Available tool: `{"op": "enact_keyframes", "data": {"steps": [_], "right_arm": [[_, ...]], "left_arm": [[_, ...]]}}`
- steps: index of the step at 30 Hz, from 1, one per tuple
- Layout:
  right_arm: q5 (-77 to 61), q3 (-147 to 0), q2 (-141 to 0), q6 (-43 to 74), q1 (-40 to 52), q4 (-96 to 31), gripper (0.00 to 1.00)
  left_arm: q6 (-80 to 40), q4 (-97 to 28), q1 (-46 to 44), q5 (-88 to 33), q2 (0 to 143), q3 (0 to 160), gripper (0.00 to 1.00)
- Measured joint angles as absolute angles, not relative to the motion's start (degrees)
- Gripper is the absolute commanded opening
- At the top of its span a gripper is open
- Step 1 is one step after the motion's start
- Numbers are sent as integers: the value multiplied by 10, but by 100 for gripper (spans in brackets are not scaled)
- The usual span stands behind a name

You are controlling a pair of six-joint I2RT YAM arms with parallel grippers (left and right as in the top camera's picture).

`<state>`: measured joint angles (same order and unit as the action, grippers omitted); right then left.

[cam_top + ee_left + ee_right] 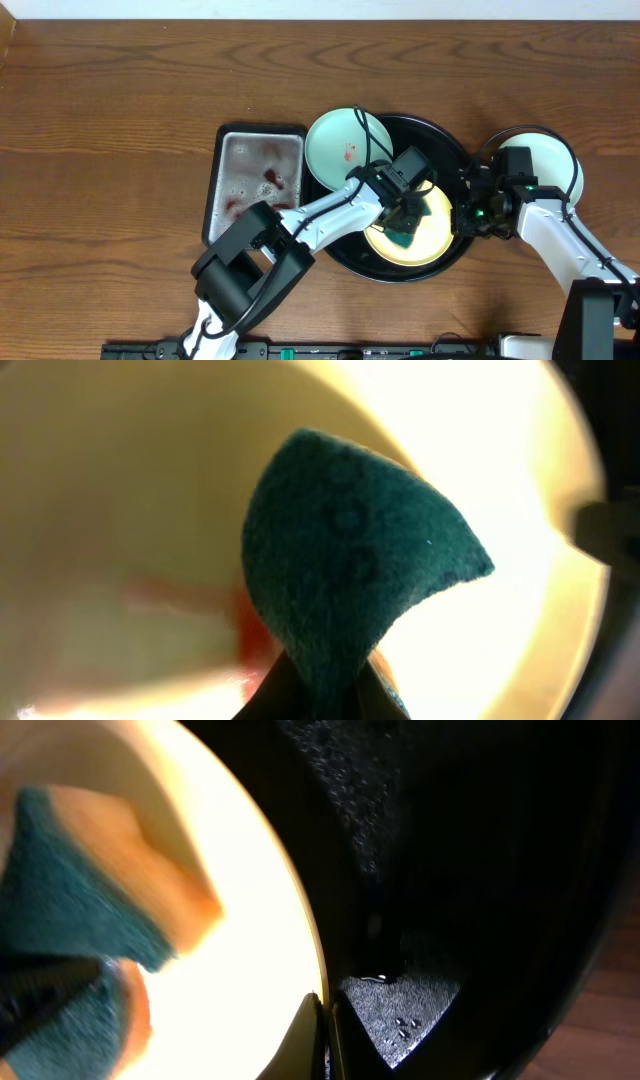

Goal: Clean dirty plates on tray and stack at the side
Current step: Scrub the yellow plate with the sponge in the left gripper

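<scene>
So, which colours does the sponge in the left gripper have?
The sponge is dark green over orange; the right wrist view shows it best.

Bare tabletop point(100, 130) left; sponge point(405, 232), left arm point(330, 210), right arm point(545, 225) at the tray point(445, 150)

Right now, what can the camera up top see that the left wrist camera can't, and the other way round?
Only the overhead view shows most of the black tray, the light-blue plate with a red mark at the tray's upper-left edge, another pale plate on the table to the right, and the grey metal tray with reddish stains inside. Only the left wrist view shows the sauce streak on the plate beside the sponge. Both show the green sponge over the yellow plate.
</scene>
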<state>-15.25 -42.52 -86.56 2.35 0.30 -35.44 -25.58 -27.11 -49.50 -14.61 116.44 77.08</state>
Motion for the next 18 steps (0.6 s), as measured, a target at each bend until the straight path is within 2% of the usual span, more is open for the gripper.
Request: {"op": "enact_keyframes", "data": {"steps": [7,18], "right_arm": [[-155,-425,-866,23,8,-356,1],[-155,-425,-866,23,8,-355,1]], "left_arm": [[-253,-303,-468,-116,1143,772,7],[-268,-208,-503,-105,1095,771,6]]}}
